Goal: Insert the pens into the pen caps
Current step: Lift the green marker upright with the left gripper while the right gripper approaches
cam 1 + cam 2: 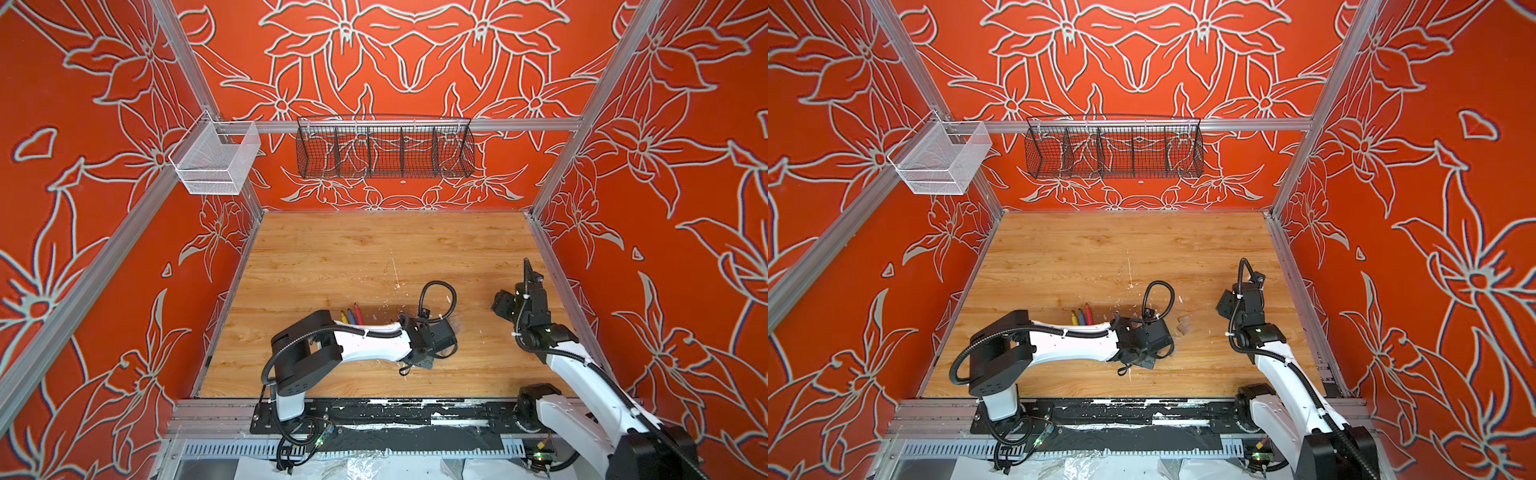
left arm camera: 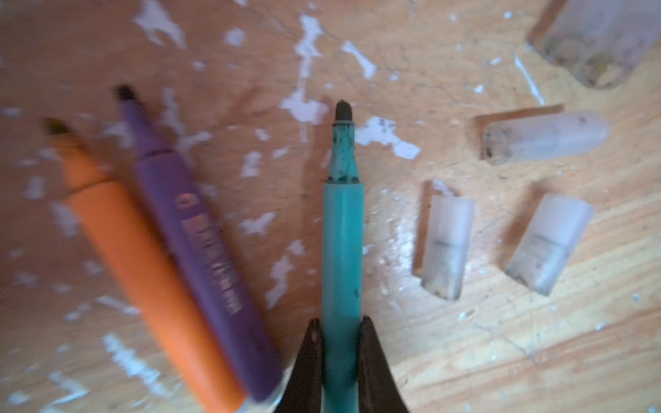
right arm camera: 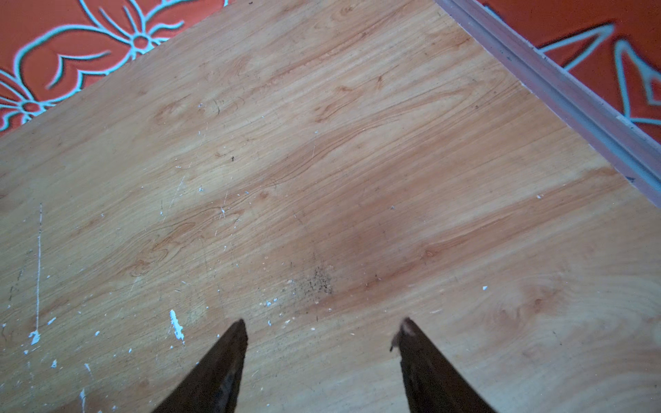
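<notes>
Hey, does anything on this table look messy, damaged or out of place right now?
Yes. White flecks litter the wooden table. The teal pen, held by the left gripper, has dark speckles on its neck, and the clear caps look grimy inside.

My worktop (image 2: 536, 339) looks like wood-grain laminate, faintly glossy and pitted with chipped white patches. The teal pen (image 2: 342, 250) is matt plastic with an ink-speckled neck. The pen caps (image 2: 447, 246) are frosted translucent plastic, grimy inside. At twelve o'clock I see a black wire basket (image 1: 384, 151), and at ten a white mesh basket (image 1: 216, 162).
</notes>
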Controlling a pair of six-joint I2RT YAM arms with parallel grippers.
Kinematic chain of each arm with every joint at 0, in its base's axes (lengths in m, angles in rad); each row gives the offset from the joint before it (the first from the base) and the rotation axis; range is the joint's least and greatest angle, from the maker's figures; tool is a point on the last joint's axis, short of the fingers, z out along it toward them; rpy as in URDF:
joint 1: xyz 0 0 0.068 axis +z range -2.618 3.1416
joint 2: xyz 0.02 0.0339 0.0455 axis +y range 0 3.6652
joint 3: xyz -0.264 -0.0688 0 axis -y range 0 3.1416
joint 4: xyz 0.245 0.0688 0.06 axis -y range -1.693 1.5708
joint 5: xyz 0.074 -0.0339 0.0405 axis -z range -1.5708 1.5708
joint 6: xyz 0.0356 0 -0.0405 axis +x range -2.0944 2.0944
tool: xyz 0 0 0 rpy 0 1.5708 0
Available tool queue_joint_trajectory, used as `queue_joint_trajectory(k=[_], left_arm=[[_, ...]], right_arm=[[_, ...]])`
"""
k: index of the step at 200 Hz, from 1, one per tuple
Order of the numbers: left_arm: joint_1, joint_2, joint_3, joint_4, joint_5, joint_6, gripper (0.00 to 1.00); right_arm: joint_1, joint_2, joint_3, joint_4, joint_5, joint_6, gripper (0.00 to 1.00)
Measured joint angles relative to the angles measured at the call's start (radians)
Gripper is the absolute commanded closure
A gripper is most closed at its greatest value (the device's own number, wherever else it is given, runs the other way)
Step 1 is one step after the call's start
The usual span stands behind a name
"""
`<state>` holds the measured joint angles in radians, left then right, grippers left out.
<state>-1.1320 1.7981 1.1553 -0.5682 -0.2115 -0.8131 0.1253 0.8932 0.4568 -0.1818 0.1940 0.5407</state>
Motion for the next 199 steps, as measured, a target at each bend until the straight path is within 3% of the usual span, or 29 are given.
queue_joint_trajectory(k=[64, 92, 123, 155, 182, 199], left_arm=[[0.108, -0.327, 0.029, -0.029, 0.024, 0.112, 1.0], [0.185, -0.442, 0.036, -0.037, -0.021, 0.185, 1.0], [0.282, -0.664, -0.124, 0.068, -0.112, 0.281, 1.0], [0.336, -0.879, -0.36, 0.214, -0.166, 0.399, 1.0], [0.348, -0.936, -0.449, 0.302, -0.195, 0.449, 1.0], [0.349, -0.954, -0.475, 0.345, -0.195, 0.454, 1.0]], right_arm=[[0.0, -0.003, 0.0, 0.0, 0.0, 0.002, 0.32], [0.0, 0.0, 0.003, -0.006, -0.021, 0.005, 0.36], [0.024, -0.002, 0.043, -0.05, -0.11, 0.03, 0.34], [0.194, -0.057, 0.13, -0.099, -0.14, 0.073, 0.33], [0.373, -0.059, 0.241, -0.096, -0.14, 0.109, 0.33], [0.433, -0.053, 0.262, -0.055, -0.149, 0.138, 0.33]])
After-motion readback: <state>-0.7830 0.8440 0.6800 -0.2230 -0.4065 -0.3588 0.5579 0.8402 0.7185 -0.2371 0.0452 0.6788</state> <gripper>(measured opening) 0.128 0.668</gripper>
